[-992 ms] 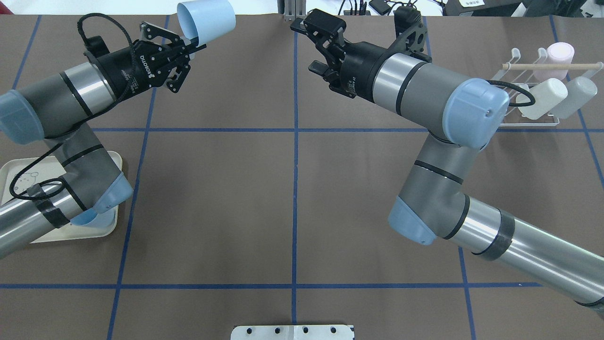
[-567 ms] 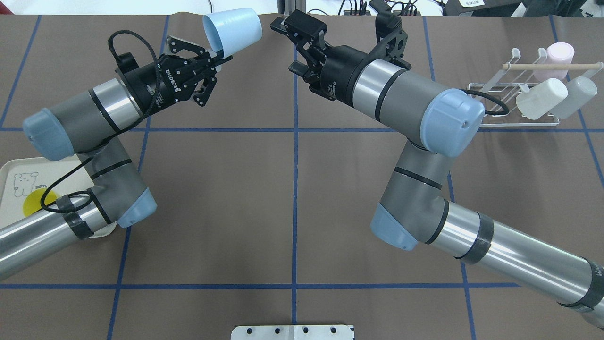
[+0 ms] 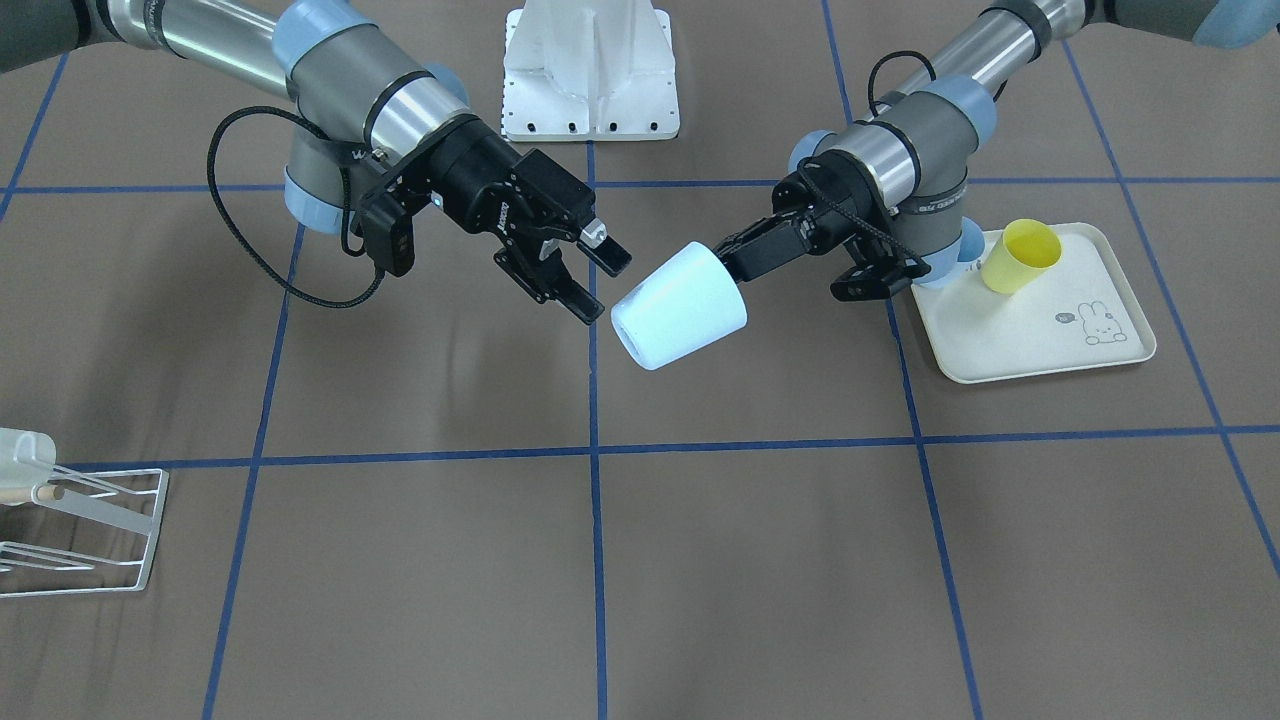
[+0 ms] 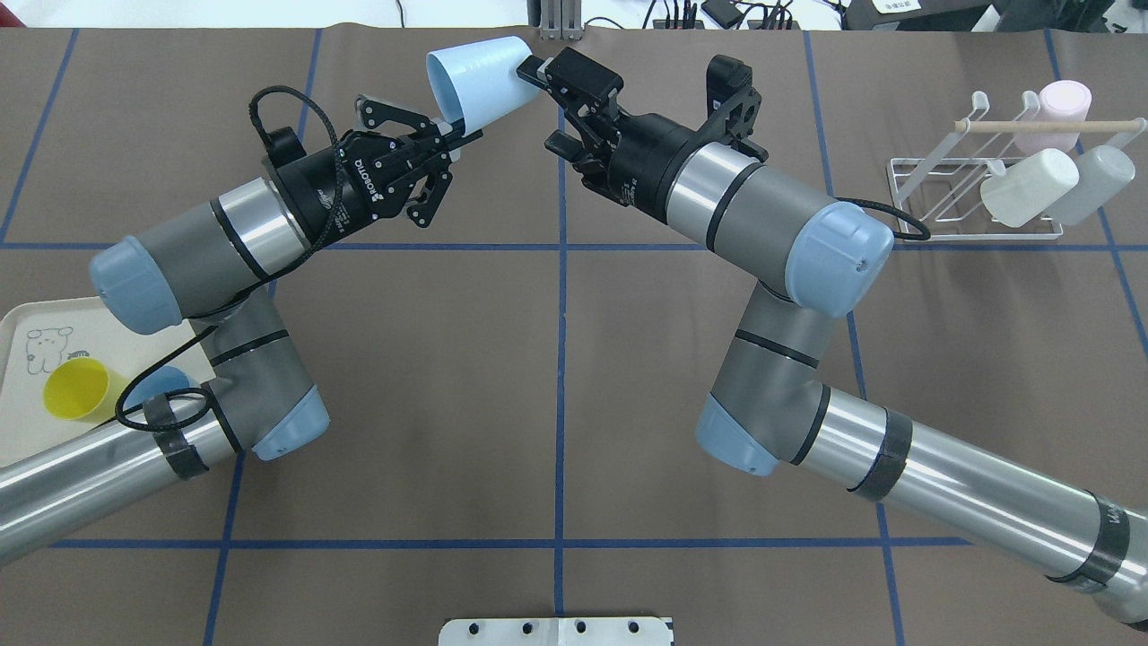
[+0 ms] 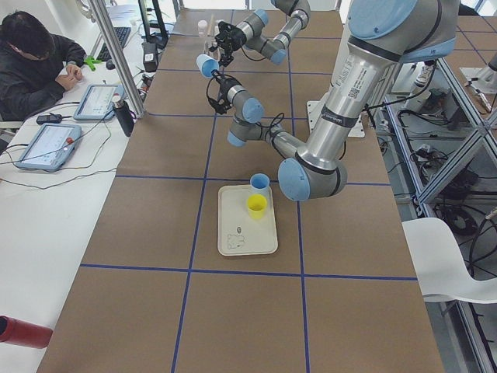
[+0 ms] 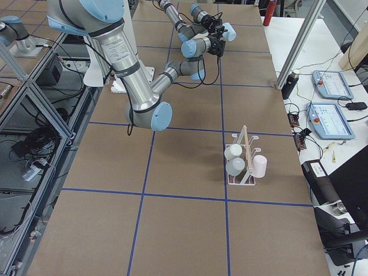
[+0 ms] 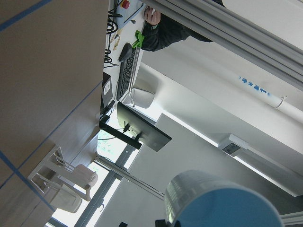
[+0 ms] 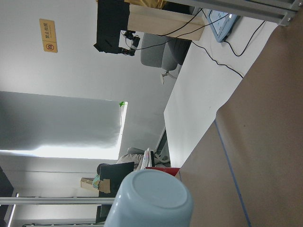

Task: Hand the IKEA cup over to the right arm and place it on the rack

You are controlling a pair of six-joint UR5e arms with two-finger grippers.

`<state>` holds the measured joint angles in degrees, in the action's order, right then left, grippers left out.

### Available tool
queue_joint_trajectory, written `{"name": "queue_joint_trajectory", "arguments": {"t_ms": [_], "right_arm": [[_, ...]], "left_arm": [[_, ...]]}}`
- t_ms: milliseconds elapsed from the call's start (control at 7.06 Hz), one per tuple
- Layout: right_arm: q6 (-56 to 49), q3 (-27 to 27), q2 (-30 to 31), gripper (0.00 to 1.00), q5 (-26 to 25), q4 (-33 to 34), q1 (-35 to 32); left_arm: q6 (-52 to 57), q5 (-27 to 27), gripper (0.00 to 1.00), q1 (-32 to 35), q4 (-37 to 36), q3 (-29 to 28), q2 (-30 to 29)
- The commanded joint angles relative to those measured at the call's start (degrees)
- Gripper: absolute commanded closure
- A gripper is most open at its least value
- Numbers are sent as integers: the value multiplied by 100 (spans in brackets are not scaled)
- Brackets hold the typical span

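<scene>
The left arm [image 4: 224, 238] and right arm [image 4: 762, 202] are finished grey and silver with light-blue joint caps [image 4: 843, 260]. Left gripper [image 4: 457, 139] and right gripper [image 4: 543, 103] are black, white-lettered behind the fingers [image 3: 565, 295]; black cables [image 3: 210, 165] are looped behind them.

- Our cup [image 4: 475, 76] hangs between our left gripper [image 4: 454, 141] and our right gripper [image 4: 540, 106].
- The tray [image 4: 18, 417] sits on our left, the rack [image 4: 906, 170] far right.

In the front view the left edge cuts off part of the rack [image 3: 100, 512]. From above, the left arm [image 4: 179, 260] hides much of a small blue cup [image 4: 175, 379] on the tray [image 4: 22, 426], and we see the edge cut the tray too. In both wrist views the bottom edge cuts the pale blue cup [image 8: 151, 198].
</scene>
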<state>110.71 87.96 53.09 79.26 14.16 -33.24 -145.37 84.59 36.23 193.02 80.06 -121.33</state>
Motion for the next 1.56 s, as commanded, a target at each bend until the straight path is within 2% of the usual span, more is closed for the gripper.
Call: {"name": "queue_joint_trajectory", "arguments": {"t_ms": [0, 283, 567, 1417], "right_arm": [[21, 2, -1, 0, 2, -27, -7], [21, 2, -1, 0, 2, -27, -7], [21, 11, -1, 0, 2, -27, -7], [21, 11, -1, 0, 2, -27, 2]], "left_arm": [[0, -265, 100, -212, 190, -16, -49], [-9, -635, 100, -371, 778, -138, -40], [-9, -969, 100, -529, 1420, -603, -49], [-9, -1216, 100, -784, 1493, -667, -198]]}}
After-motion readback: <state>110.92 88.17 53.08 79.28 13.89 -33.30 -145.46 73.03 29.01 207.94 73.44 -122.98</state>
